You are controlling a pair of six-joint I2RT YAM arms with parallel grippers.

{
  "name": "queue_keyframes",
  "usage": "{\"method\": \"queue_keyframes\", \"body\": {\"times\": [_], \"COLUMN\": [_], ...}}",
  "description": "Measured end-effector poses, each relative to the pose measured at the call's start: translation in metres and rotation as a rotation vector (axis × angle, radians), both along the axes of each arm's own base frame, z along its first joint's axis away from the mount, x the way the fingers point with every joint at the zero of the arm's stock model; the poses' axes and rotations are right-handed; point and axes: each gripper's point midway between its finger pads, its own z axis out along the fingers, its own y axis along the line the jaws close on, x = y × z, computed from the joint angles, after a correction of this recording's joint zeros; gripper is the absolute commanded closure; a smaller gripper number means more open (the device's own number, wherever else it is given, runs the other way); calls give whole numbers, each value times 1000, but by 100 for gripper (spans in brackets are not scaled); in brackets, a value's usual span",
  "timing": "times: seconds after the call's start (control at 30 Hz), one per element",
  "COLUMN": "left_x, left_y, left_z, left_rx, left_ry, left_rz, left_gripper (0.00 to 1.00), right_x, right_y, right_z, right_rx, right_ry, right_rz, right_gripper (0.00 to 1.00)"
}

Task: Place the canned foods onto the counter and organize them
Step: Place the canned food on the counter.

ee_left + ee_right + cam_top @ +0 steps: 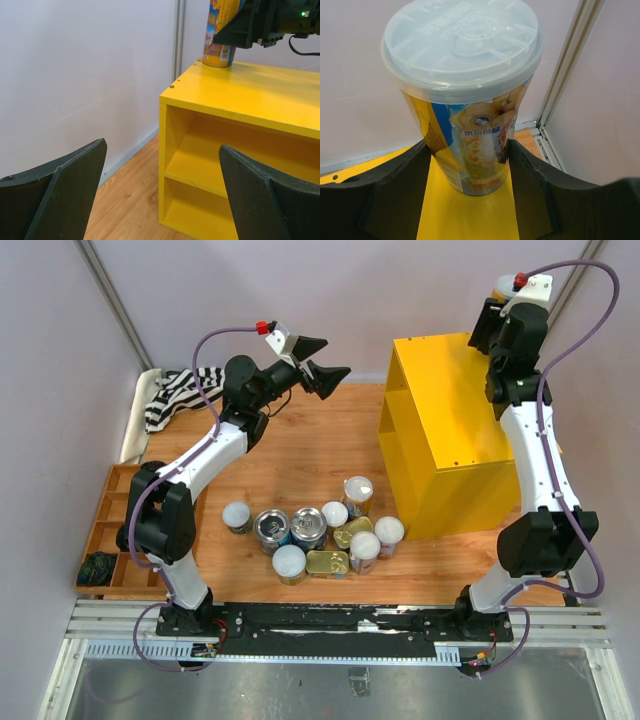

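Note:
A tall yellow-and-blue can (470, 125) with a white plastic lid stands upright on the top of the yellow counter (465, 215), near its far corner by the wall. My right gripper (467, 144) is shut on it, one pad on each side. In the left wrist view the same can (220, 35) stands on the counter (240, 95) with the dark fingers around it. From above, the right wrist (505, 315) hides part of this can. Several more cans (320, 535) cluster on the table in front of the counter (450, 430). My left gripper (338, 355) hangs open and empty above the table, facing the counter's shelves.
A brown compartment tray (105, 530) lies at the left edge with a dark lump (97, 567) in one cell. A black-and-white striped cloth (180, 390) sits at the back left. White walls close in behind and to the right of the counter.

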Motion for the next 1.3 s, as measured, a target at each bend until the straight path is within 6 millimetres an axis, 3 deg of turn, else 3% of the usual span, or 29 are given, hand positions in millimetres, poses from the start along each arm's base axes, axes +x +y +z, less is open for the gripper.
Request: {"method": "queue_keyframes", "body": {"times": [0.23, 0.37, 0.47, 0.7, 0.97, 1.13, 1.3], "left_x": [0, 1, 1, -3, -17, -32, -55], "left_y": [0, 0, 0, 3, 9, 16, 24], "left_z": [-1, -2, -3, -6, -3, -4, -14], "left_rx": [3, 8, 13, 30, 38, 41, 29], "left_ry": [0, 0, 4, 15, 8, 11, 48], "left_rz": [1, 3, 4, 10, 17, 18, 3], "left_gripper": [0, 0, 0, 0, 0, 0, 0], "right_x": [4, 5, 4, -2, -22, -55, -113], "right_y": [1, 2, 3, 6, 6, 6, 14], "right_z": [0, 0, -4, -12, 2, -1, 12], "right_rx": [0, -1, 1, 9, 14, 34, 98], "right_ry": [-1, -1, 13, 46, 29, 44, 1], "right_rz": [7, 10, 16, 32, 33, 32, 67], "right_gripper": [55, 18, 0, 2, 1, 1, 1]}}
